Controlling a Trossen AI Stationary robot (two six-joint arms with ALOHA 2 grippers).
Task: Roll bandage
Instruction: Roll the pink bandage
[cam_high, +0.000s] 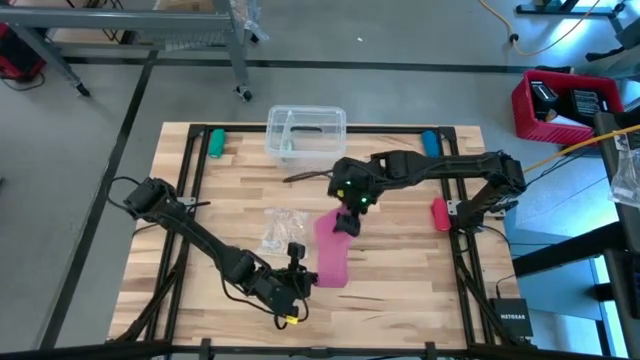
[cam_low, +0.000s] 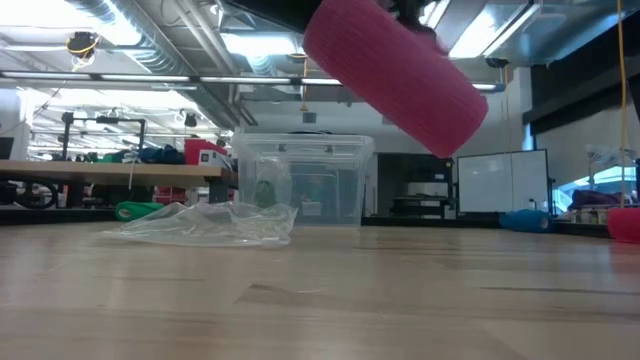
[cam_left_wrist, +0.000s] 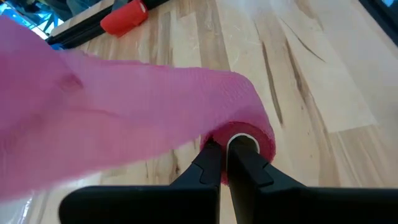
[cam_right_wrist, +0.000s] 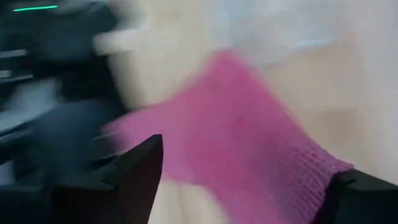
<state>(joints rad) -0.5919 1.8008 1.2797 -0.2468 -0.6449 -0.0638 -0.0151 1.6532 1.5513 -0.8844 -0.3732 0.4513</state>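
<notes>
Bandage (cam_left_wrist: 155, 106): soft pink knit, partly rolled

My left gripper (cam_left_wrist: 225, 163) is clamped tight, well above the table; my right gripper (cam_high: 346, 222) gapes wide mid-table.

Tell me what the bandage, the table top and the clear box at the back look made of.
The bandage: soft pink fabric, matte, probably elastic; a fine knit texture shows and it drapes. The table top: pale wooden planks, smooth; grain and seams show. The clear box: likely hard transparent plastic, glossy; the room shows through its walls.
</notes>
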